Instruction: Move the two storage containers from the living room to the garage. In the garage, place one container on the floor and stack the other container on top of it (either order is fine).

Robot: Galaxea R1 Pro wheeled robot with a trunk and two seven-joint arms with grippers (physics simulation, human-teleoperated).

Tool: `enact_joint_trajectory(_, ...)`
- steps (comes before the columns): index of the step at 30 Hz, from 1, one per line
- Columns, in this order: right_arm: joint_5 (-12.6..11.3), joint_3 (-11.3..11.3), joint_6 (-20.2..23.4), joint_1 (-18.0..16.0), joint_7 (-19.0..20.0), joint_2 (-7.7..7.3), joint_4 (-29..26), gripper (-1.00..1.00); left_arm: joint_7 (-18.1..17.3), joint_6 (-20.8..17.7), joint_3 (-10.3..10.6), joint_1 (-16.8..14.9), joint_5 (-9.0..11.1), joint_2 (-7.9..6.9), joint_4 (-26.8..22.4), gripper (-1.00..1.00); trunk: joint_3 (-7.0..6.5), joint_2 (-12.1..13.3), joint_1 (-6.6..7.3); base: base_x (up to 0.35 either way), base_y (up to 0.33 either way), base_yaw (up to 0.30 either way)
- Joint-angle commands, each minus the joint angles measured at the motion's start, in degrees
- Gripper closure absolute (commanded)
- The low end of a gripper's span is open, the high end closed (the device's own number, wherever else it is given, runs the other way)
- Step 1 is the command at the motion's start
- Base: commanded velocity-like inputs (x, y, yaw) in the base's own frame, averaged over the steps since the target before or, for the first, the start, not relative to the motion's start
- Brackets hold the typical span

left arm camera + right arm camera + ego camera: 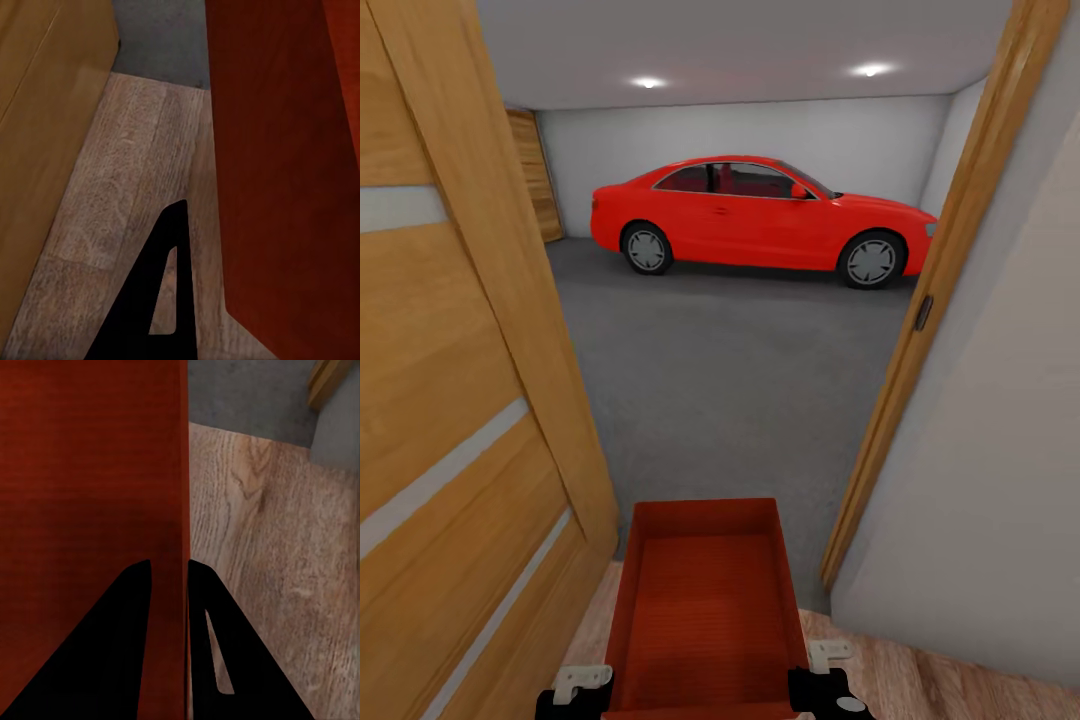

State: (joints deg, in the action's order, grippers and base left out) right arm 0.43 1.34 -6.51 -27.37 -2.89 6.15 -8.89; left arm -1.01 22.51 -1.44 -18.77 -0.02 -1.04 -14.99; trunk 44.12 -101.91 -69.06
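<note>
While the storage container (pixel 705 610) rides between both grippers at the doorway, the right gripper (pixel 169 585) pinches its wall; the left gripper (pixel 176 247) sits beside it, grip unclear. Ahead: garage floor (pixel 740 380), red car (pixel 760 215).

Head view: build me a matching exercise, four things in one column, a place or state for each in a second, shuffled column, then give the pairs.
Things
1. storage container
2. red car
3. wooden door
4. ceiling lights

Places or states
A. swung open along the left of the doorway
B. parked side-on by the far grey wall
C. glowing above the garage
D. carried low in front, an end effector at each side wall, over the edge of the wood floor

Pairs: 1-D, 2-B, 3-A, 4-C
</note>
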Motion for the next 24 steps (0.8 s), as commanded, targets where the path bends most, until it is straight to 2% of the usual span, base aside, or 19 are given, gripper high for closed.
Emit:
enact_joint_trajectory(1, 0.1, -0.1, -0.2, 0.0, -0.4, 0.02, 0.0, 1.0, 0.0, 0.2, -0.5, 0.0, 0.2, -0.01, 0.0, 1.0, 0.04, 0.0, 0.01, 0.0, 0.0, -0.015)
enact_joint_trajectory(18, 0.1, -0.1, -0.2, 0.0, -0.4, 0.03, 0.0, 1.0, 0.0, 0.2, -0.5, 0.0, 0.2, -0.01, 0.0, 1.0, 0.04, 0.0, 0.01, 0.0, 0.064, -0.007)
enact_joint_trajectory(24, 0.1, -0.1, -0.2, 0.0, -0.4, 0.01, 0.0, 1.0, 0.0, 0.2, -0.5, 0.0, 0.2, -0.01, 0.0, 1.0, -0.04, 0.0, 0.01, 0.0, 0.005, -0.176)
